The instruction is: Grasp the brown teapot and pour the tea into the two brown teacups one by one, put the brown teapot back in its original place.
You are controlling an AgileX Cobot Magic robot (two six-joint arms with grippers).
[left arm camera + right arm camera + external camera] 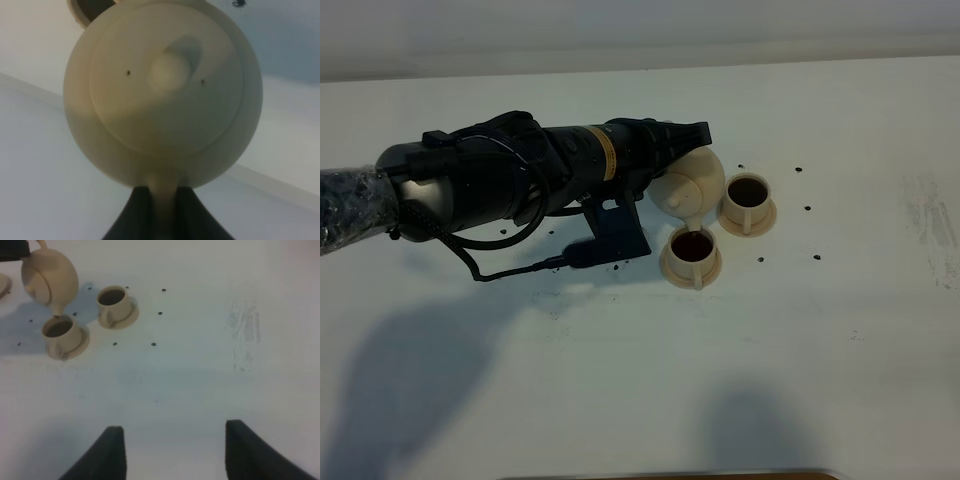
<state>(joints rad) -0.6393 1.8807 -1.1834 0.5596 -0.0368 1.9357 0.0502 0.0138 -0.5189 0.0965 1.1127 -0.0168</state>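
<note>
Just right of centre in the upper half of the high view: brown teapot (692, 183), tipped forward, spout down just above the rim of the nearer teacup (692, 252). Gripped at the loop handle (162, 205) by the left jaws, clamped tight on it, dark fingers (125, 225) on either side. Lid and knob (170, 74) seated on the pot, filling the left wrist view. Dark liquid in the nearer teacup and in the farther teacup (750, 200), up and to the right, just beside the pot. Both cups upright on the white bench (820, 350), close together but apart. Sliver of flat saucer (3, 286) beside the teapot, cut off by the frame. Dark specks (807, 208) scattered around the cups. Right jaws spread wide, holding nothing, over bare bench well away from the cups.
</note>
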